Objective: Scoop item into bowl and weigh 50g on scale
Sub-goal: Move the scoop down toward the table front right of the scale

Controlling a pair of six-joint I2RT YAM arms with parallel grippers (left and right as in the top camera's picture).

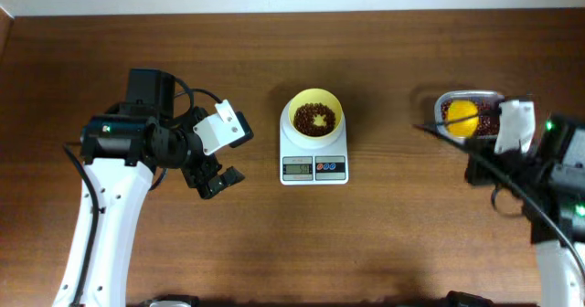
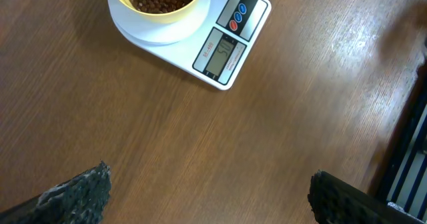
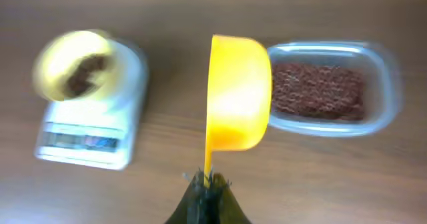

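Note:
The pale-yellow bowl (image 1: 315, 116) stands on the white scale (image 1: 313, 165) at the table's middle and holds dark red-brown beans (image 1: 313, 127). Bowl (image 2: 157, 1) and scale (image 2: 227, 47) also show in the left wrist view, and blurred in the right wrist view (image 3: 73, 64). My left gripper (image 1: 215, 165) is open and empty, left of the scale. My right gripper (image 3: 208, 181) is shut on the handle of a yellow scoop (image 3: 237, 94), held on its side next to a clear container of beans (image 3: 320, 91) at the right (image 1: 475, 115).
The right arm's body (image 1: 548, 174) fills the table's right edge. The left arm (image 1: 119, 161) stands at the left. Bare wood lies in front of the scale.

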